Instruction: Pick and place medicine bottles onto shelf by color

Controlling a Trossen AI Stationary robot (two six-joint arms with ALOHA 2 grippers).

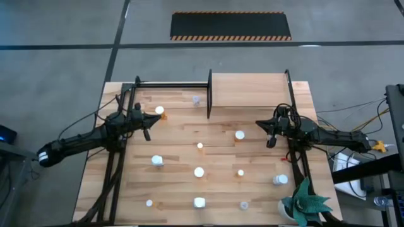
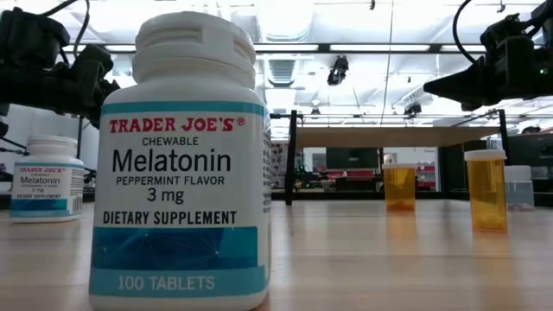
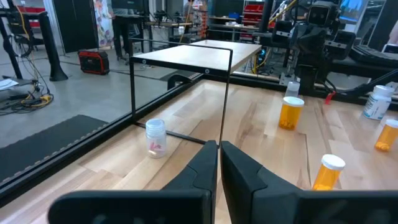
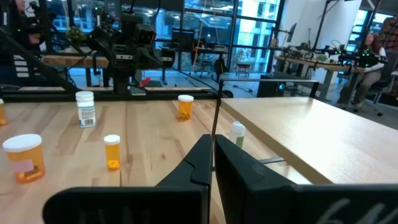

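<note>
Several medicine bottles stand upright on their bases across the plank table: an orange one (image 1: 160, 110) just beyond my left gripper, a clear one (image 1: 196, 99) left of the shelf frame, and white ones (image 1: 157, 161) (image 1: 199, 171) mid-table. The shelf (image 1: 249, 94) stands at the far edge, its wood board on black posts. My left gripper (image 1: 151, 120) hovers shut and empty at the left, pointing toward the shelf (image 3: 199, 56). My right gripper (image 1: 260, 125) hovers shut and empty at the right, beside the shelf board (image 4: 311, 137).
More bottles stand near the front edge: a white Melatonin bottle (image 2: 181, 164) right at the low camera, another (image 2: 47, 177) behind it, and orange ones (image 2: 486, 190) (image 2: 399, 186). A green plant-like thing (image 1: 306, 203) sits at the front right corner. A person (image 4: 367, 53) sits beyond the table.
</note>
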